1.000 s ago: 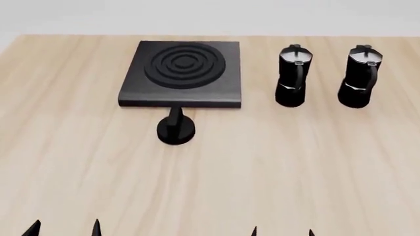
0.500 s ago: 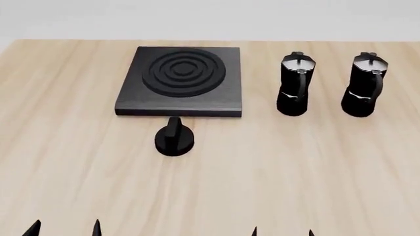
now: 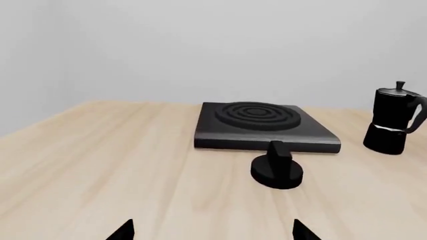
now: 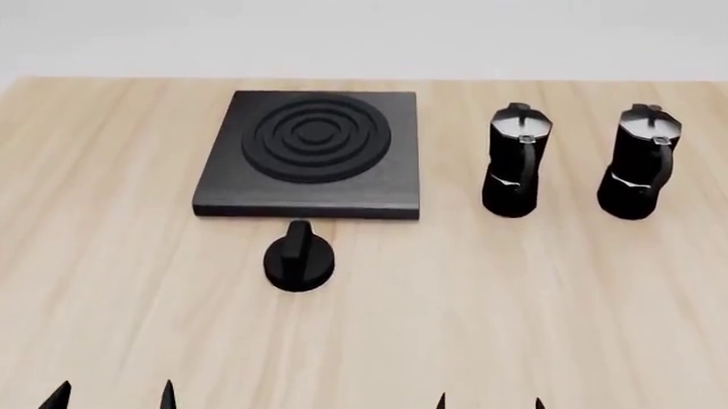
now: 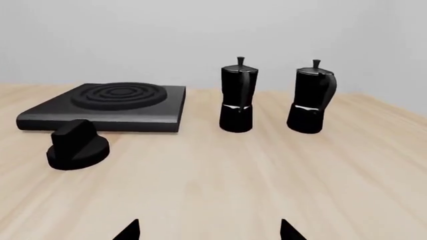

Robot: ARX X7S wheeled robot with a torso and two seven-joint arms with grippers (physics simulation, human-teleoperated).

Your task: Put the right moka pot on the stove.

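Observation:
The right moka pot (image 4: 639,164) stands upright at the far right of the wooden table; it also shows in the right wrist view (image 5: 311,96). Its twin (image 4: 513,162) stands to its left, also seen in the right wrist view (image 5: 238,95) and the left wrist view (image 3: 394,120). The stove (image 4: 309,153) lies flat at the back centre-left, bare on top; it shows too in the left wrist view (image 3: 263,125) and the right wrist view (image 5: 107,106). My left gripper (image 4: 112,397) and right gripper (image 4: 489,402) are open and empty at the near edge, far from the pots.
A small black round knob (image 4: 299,257) lies on the table just in front of the stove. The table's far edge (image 4: 364,79) meets a plain pale wall. Bare wood lies between my grippers and the objects.
The whole scene has shifted down in the head view, so the view has tilted or moved. The fingertips stay at the same spots. Nothing on the table has moved.

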